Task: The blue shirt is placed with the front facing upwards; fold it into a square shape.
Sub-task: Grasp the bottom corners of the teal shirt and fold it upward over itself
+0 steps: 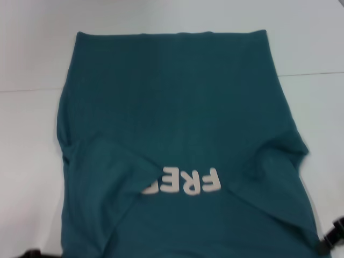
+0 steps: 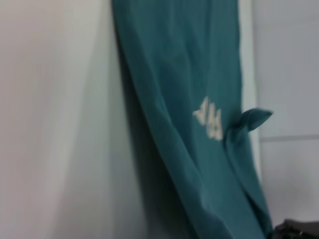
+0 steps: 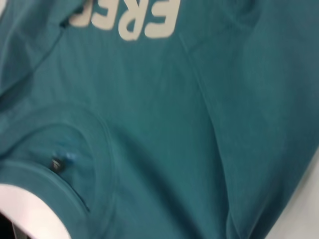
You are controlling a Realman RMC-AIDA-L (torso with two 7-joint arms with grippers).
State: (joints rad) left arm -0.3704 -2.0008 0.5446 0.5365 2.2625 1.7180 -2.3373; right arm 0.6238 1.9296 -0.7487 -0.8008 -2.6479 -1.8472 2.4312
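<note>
- Shirt [image 1: 177,107]: a dark blue-green shirt is spread on the white table [image 1: 32,140], with its straight hem toward the far edge and its neck end toward the near edge.
- White letters [image 1: 183,181] are printed on the chest. They are seen upside down from the head view, and the left end of the word is covered by a fold of cloth.
- Both sleeves are folded in over the body. A pointed flap [image 1: 115,161] lies on the left side and a puffed fold [image 1: 279,153] lies on the right side.
- The round collar [image 3: 75,164] with a small dark tag [image 3: 56,165] is seen in the right wrist view, close to the near edge of the table.
- The right gripper [image 1: 332,236] is seen as a black shape at the near right corner of the shirt, touching the cloth edge. Whether its fingers are spread or pressed together cannot be told.
- The left gripper [image 1: 32,253] is seen only as a small dark bit at the near left corner, beside the shirt. Its fingers cannot be told either.
- In the left wrist view the shirt is seen as a long strip, with one sleeve tip [image 2: 255,118] sticking up.
</note>
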